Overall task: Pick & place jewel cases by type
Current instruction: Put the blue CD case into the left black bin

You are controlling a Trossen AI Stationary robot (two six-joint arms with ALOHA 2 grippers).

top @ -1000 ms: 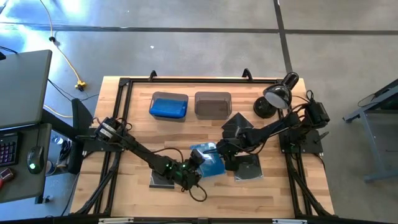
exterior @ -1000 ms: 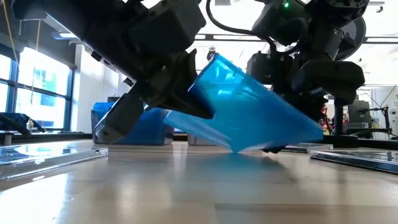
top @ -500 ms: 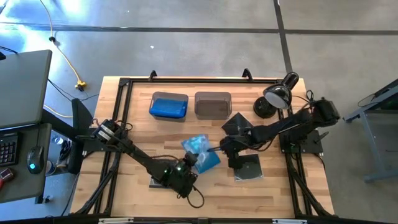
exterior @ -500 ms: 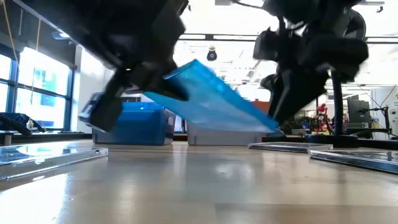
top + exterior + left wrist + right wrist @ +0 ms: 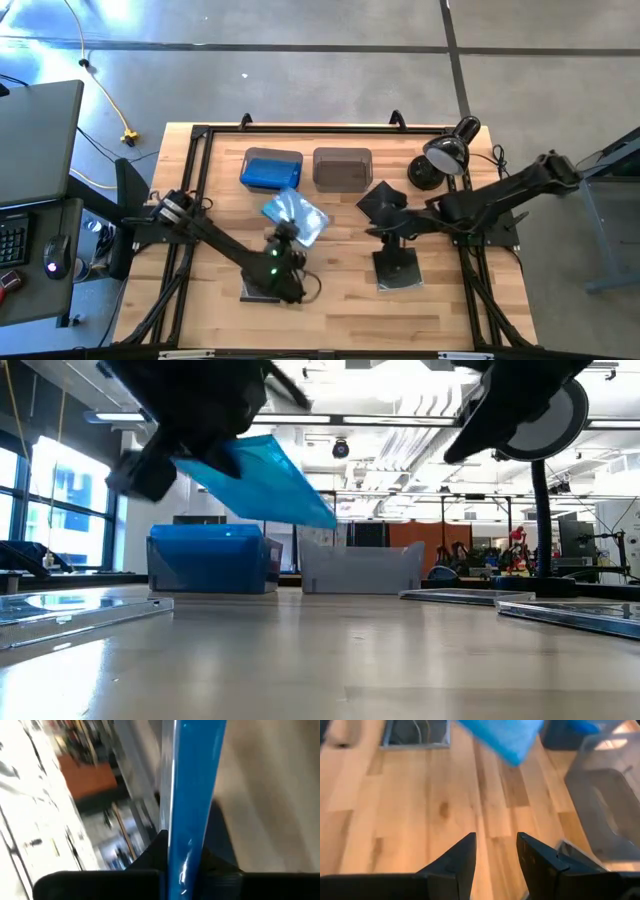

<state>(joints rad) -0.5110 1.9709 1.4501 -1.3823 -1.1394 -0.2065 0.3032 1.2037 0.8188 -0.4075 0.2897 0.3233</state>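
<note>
My left gripper (image 5: 283,236) is shut on a bright blue jewel case (image 5: 296,217) held in the air over the table's middle, just near of the blue-filled bin (image 5: 271,169). In the low view the case (image 5: 268,477) slopes above the bins. My right gripper (image 5: 380,233) hangs open at the right of centre, with nothing between its fingers (image 5: 462,857). Black jewel cases lie flat on the wood: one (image 5: 398,268) near my right gripper, one (image 5: 378,196) partly under that arm, one (image 5: 258,291) under my left arm. My left gripper pinches the blue case between its two fingers, one on each flat face, at the case's near edge (image 5: 186,862). The fingers come from the near side, slanting a little downward. The case is lifted clear of the table and tilted, its free end toward the far edge.
A translucent grey bin (image 5: 342,168) stands beside the blue-filled one at the far side. A black desk lamp (image 5: 443,157) stands at the far right. Bare wood (image 5: 340,300) lies along the near edge between the arms.
My left gripper has risen and gone toward the far edge and the blue-filled bin, tipping up. The blue case, whose lower edge was down at the table, is now lifted clear. My right gripper has drawn back from the case, up and toward the table's right.
</note>
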